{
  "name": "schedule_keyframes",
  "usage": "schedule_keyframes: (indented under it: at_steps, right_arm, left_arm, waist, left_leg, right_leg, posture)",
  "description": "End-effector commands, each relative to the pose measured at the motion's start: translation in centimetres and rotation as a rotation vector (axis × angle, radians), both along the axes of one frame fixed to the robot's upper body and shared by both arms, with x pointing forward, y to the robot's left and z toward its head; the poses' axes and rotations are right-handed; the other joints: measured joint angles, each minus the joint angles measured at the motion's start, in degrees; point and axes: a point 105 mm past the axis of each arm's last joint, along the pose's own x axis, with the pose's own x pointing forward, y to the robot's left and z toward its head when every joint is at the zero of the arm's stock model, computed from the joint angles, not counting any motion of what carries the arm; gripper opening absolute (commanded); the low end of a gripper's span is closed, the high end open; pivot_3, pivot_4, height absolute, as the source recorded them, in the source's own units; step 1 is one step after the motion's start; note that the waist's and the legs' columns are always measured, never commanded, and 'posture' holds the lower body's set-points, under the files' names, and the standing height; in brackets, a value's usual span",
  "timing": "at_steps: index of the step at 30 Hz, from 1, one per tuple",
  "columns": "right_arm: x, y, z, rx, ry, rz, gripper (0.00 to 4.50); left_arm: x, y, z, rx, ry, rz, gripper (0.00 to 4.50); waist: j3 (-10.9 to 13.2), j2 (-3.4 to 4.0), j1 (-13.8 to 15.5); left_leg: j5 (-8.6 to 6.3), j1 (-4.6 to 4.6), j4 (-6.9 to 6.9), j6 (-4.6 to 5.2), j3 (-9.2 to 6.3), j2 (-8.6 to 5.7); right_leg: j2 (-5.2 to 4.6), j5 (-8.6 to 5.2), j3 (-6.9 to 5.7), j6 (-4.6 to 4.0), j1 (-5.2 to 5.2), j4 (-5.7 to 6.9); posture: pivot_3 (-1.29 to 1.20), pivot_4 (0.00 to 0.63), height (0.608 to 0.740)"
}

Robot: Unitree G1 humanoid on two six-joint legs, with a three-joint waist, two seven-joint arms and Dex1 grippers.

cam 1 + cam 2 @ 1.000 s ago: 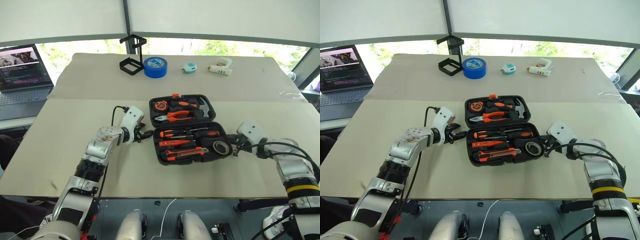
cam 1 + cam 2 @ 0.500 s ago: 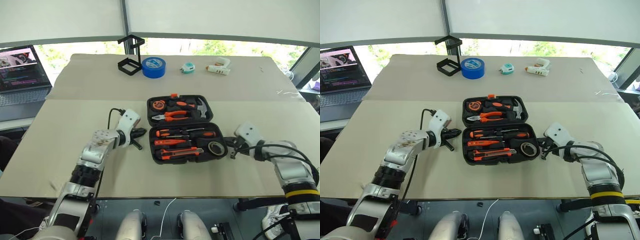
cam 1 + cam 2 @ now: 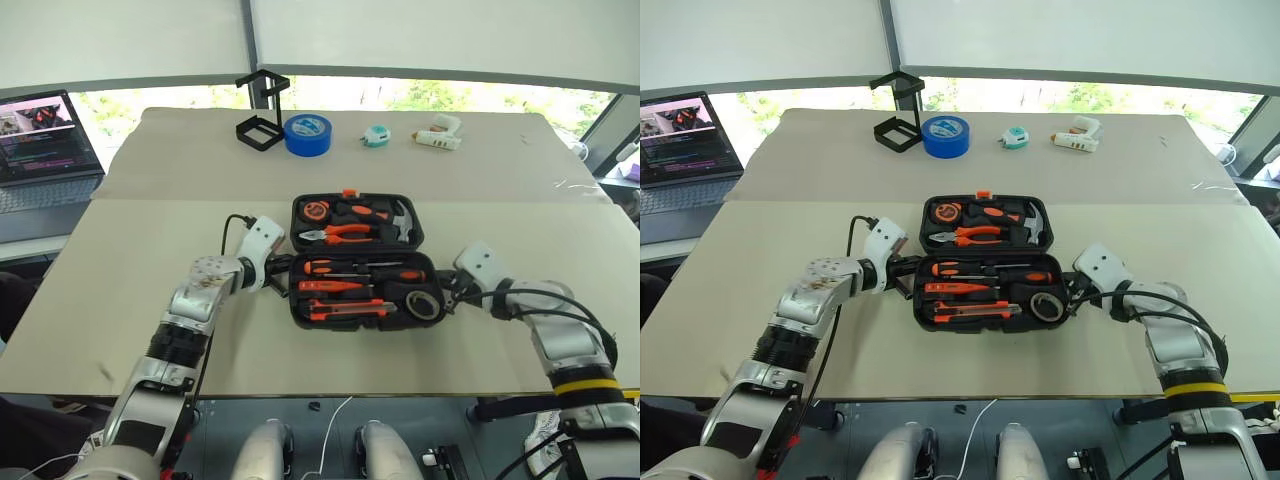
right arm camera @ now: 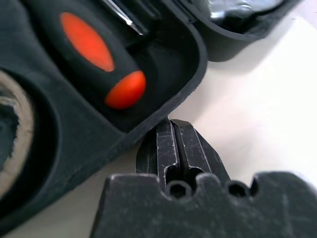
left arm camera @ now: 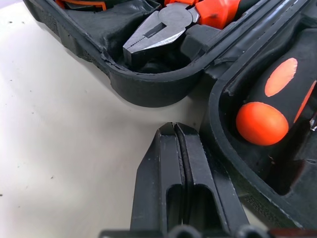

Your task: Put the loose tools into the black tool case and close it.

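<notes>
The black tool case (image 3: 358,262) lies open in the middle of the table (image 3: 100,290), its long axis running across the table from the robot's left to its right, the hinged lid half on the far side. The near half holds two screwdrivers (image 3: 352,268) laid lengthwise, an orange-and-black utility knife (image 3: 345,308) along the near edge and a small grey tape roll (image 3: 424,303) at the right end. The lid half holds pliers (image 3: 340,233), a hammer (image 3: 404,221) and a small tape measure (image 3: 319,210).

The left gripper (image 5: 174,130), fingers pressed together and holding nothing, sits at the case's left end near the hinge. The right gripper (image 4: 171,124), likewise pressed together and empty, touches the rim at the right end.
</notes>
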Motion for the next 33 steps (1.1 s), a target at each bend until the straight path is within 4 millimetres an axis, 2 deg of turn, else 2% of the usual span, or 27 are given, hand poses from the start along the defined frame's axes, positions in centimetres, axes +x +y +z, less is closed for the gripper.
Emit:
schedule_keyframes:
  at_steps: [1,8,12,15,18,23,24,26,27,28,29,31,33]
  right_arm:
    - [-2.0,2.8,1.3,0.047,-0.006,0.11,0.0]
    - [-4.6,2.9,0.7,0.051,0.039,0.088,0.0]
    - [-4.8,1.2,0.3,0.015,0.034,0.03,0.0]
    - [-4.5,-0.8,1.2,0.028,0.011,-0.044,0.0]
    - [-5.0,-2.1,2.7,0.048,0.049,-0.06,0.77]
    - [-5.4,-3.3,5.6,0.147,0.037,-0.061,2.55]
    - [-5.5,-3.2,6.1,0.173,0.044,-0.055,2.92]
    - [-5.5,-3.6,6.6,0.184,0.087,-0.096,3.48]
    - [-5.4,-3.7,7.1,0.189,0.12,-0.114,3.92]
    - [-5.5,-3.7,7.3,0.194,0.144,-0.124,4.16]
    - [-5.4,-3.7,7.5,0.198,0.159,-0.129,4.47]
    - [-5.3,-3.5,8.1,0.21,0.243,-0.153,4.47]
    - [-4.8,-2.5,9.0,0.258,0.38,-0.175,4.47]
  left_arm:
    - [-2.6,-1.6,-0.8,-0.013,0.047,-0.152,0.08]
    - [-4.7,-0.8,-1.2,0.025,0.065,-0.193,0.08]
    - [-4.5,0.3,-1.1,0.027,0.063,-0.151,0.08]
    - [-4.4,1.9,-0.5,-0.008,0.095,-0.099,0.08]
    - [-4.4,4.3,0.5,-0.02,0.118,-0.072,0.75]
    - [-5.2,8.2,2.4,-0.008,0.186,-0.039,2.62]
    - [-5.2,8.6,2.9,-0.017,0.185,-0.027,3.05]
    - [-5.0,9.3,4.0,-0.048,0.176,-0.012,3.6]
    - [-5.0,9.7,4.4,-0.042,0.181,-0.004,4.09]
    - [-4.9,10.0,4.7,-0.036,0.184,0.002,4.34]
    - [-4.8,10.2,4.9,-0.03,0.188,0.006,4.5]
    - [-3.9,10.8,6.0,-0.064,0.194,0.062,4.5]
    - [-1.7,11.0,7.3,-0.097,0.195,0.168,4.5]
  waist:
    - [0.0,0.0,0.08]
    - [0.0,0.0,0.37]
    - [0.0,0.0,0.55]
    - [0.0,0.0,0.7]
    - [0.0,0.0,0.75]
    - [0.01,-0.01,0.35]
    - [0.01,-0.02,0.36]
    - [0.01,-0.02,0.38]
    - [0.01,-0.02,0.42]
    - [0.02,-0.02,0.52]
    - [0.02,-0.02,0.62]
    - [0.03,-0.03,0.83]
    - [0.05,-0.05,0.93]
  left_leg:
    - [0.0,0.0,-0.01,0.0,0.0,0.0]
    - [-0.02,-0.01,0.02,0.03,-0.01,0.0]
    - [-0.02,0.0,0.05,0.03,0.0,-0.02]
    - [-0.02,-0.01,0.07,0.04,0.0,-0.04]
    - [-0.02,-0.02,0.08,0.04,0.0,-0.04]
    - [-0.02,0.01,0.06,0.03,-0.02,0.04]
    - [-0.02,0.01,0.06,0.04,-0.02,0.05]
    - [-0.02,0.0,0.07,0.04,-0.02,0.05]
    - [-0.02,0.0,0.08,0.04,-0.01,0.04]
    - [-0.02,-0.01,0.09,0.04,-0.01,0.03]
    - [-0.02,-0.04,0.14,0.04,-0.01,0.01]
    - [-0.02,-0.03,0.14,0.04,-0.02,0.01]
    - [-0.02,-0.06,0.15,0.04,-0.02,0.01]
  right_leg:
    - [-0.01,0.0,0.0,0.0,0.0,0.0]
    - [-0.06,0.0,-0.01,0.0,0.02,-0.03]
    - [-0.06,-0.01,-0.01,0.0,0.04,-0.03]
    - [-0.06,-0.01,-0.02,0.01,0.04,-0.03]
    - [-0.06,-0.01,-0.01,0.01,0.03,-0.02]
    - [0.04,-0.02,-0.03,-0.02,0.02,0.0]
    - [0.04,-0.02,-0.03,-0.02,0.01,0.0]
    - [0.03,-0.02,-0.03,-0.02,0.02,0.0]
    - [-0.02,-0.02,-0.03,-0.02,0.02,0.01]
    - [-0.05,-0.02,-0.03,-0.02,0.03,0.0]
    - [-0.06,-0.02,-0.03,-0.02,0.01,0.03]
    - [-0.05,-0.02,-0.05,-0.02,0.02,0.0]
    - [-0.04,-0.02,-0.07,-0.02,-0.02,0.01]
  posture:
    - [0.0,0.15,0.74]
    - [0.0,0.15,0.74]
    - [0.0,0.15,0.74]
    - [0.0,0.15,0.74]
    - [0.0,0.15,0.74]
    - [0.0,0.15,0.74]
    - [0.0,0.15,0.74]
    - [0.0,0.15,0.74]
    - [0.0,0.15,0.74]
    - [0.0,0.15,0.74]
    - [0.0,0.15,0.74]
    - [0.0,0.15,0.74]
    - [0.0,0.15,0.74]
